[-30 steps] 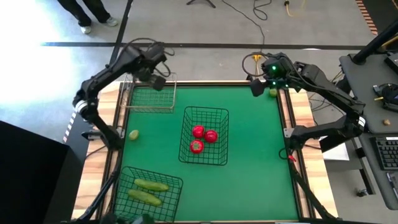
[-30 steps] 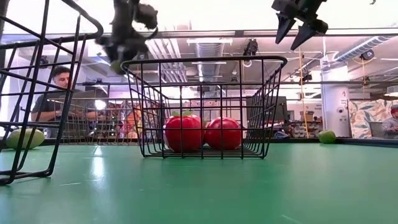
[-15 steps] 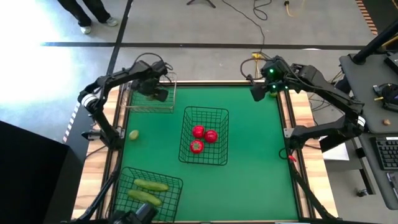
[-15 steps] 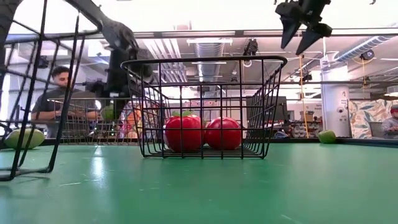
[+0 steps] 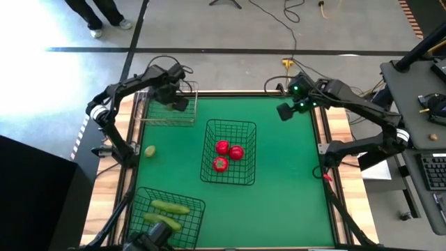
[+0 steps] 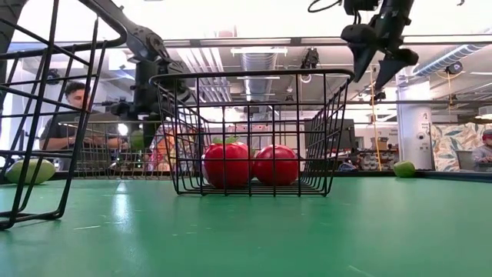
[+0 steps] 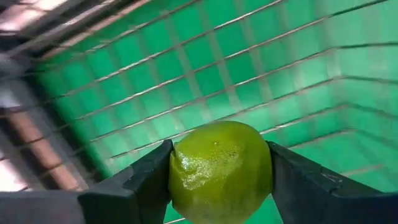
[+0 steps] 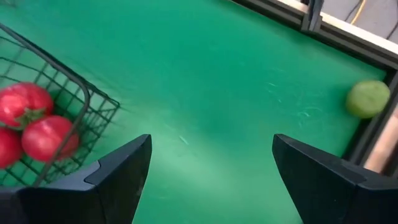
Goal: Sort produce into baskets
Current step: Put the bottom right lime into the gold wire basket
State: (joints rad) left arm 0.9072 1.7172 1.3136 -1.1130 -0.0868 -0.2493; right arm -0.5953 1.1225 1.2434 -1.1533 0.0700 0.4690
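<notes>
Gripping a lime (image 7: 220, 172) between its fingers, the left gripper (image 5: 175, 103) hangs inside the pale wire basket (image 5: 167, 120) at the far left. Three tomatoes (image 5: 228, 155) fill the centre black basket (image 5: 229, 180); the right gripper (image 5: 285, 111) hovers spread wide, empty, near another lime (image 8: 367, 98) by the mat's edge.

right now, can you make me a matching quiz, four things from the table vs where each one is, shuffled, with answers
Things:
1. tomatoes
2. cucumbers
3. lime in the left tool
4. lime by the right edge

Places:
A. on the green mat, in no basket
B. centre black basket
C. held over the pale wire basket
D. near-left black basket

Pairs: 1-B, 2-D, 3-C, 4-A

The right tool hangs open above the mat.
</notes>
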